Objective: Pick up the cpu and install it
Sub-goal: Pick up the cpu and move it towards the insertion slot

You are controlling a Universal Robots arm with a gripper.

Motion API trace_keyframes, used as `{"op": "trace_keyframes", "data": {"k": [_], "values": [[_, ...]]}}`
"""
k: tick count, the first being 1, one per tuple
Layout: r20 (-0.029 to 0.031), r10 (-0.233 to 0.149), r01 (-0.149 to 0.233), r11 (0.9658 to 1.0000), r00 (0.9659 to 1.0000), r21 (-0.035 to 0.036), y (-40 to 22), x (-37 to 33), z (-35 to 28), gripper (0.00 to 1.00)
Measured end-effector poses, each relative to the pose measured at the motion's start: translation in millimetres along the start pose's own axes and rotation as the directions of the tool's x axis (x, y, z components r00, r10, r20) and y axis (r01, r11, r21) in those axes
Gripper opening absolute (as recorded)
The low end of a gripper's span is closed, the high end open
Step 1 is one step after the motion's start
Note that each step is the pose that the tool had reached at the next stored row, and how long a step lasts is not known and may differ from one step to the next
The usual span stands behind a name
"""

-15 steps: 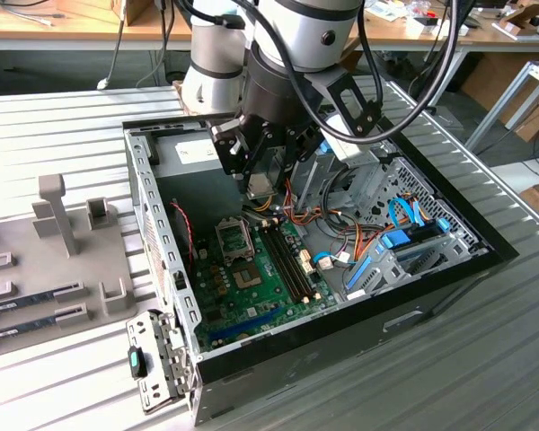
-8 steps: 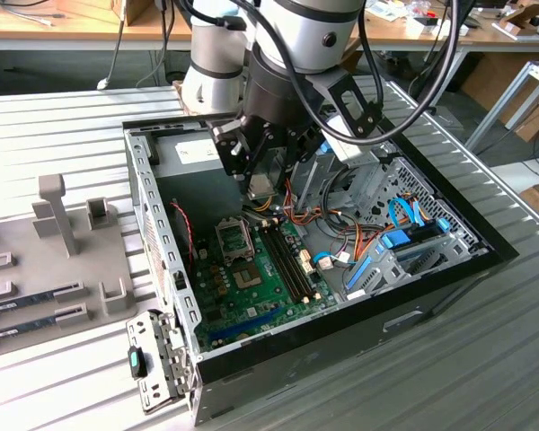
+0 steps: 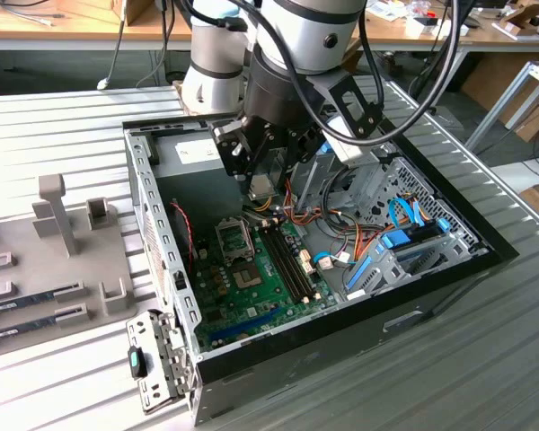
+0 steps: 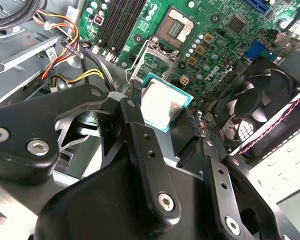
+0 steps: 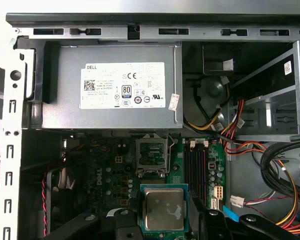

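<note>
Jaws are closed narrowly on the chip [image 3: 261,186], gripping it by 2 opposite edges. In the exterior view the arm [image 3: 287,54] reaches down into an open computer case [image 3: 157,224] that lies on a ribbed grey desk [image 3: 485,359]. The chip hangs in the air below the jaws, near the power supply [image 3: 193,157] and above the green circuit board [image 3: 238,305], not touching it. The socket [image 3: 249,274] on that board lies bare, its metal frame [image 3: 232,235] flipped open. On the exterior view's left a grey tray [image 3: 22,238] holds long memory sticks [image 3: 36,301]. In the second wrist view 2 black fingers [image 4: 140,140] pinch the chip [image 4: 160,107], whose silver top and teal-green rim face the camera. Beyond it are the open frame [image 4: 152,64], the socket [image 4: 176,27] and the black memory slots [image 4: 117,25], with a black fan [image 4: 250,107] off to one side. In the first wrist view the chip [image 5: 163,209] sits level between the fingers [image 5: 133,202]. The open frame [image 5: 152,155] is just beyond it and the power supply [image 5: 110,85] further on. The memory slots [image 5: 195,160] run beside the frame, near bundles of coloured wires [image 5: 230,140].
</note>
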State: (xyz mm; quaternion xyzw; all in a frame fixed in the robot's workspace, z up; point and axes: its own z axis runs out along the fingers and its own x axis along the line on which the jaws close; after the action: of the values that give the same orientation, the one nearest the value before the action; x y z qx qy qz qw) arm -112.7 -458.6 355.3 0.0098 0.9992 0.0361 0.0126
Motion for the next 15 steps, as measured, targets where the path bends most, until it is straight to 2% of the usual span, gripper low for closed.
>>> {"op": "trace_keyframes", "data": {"k": [15], "values": [[0.0000,0.000,0.000,1.0000,1.0000,0.0002,-0.1,-2.2,2.1,0.47]]}}
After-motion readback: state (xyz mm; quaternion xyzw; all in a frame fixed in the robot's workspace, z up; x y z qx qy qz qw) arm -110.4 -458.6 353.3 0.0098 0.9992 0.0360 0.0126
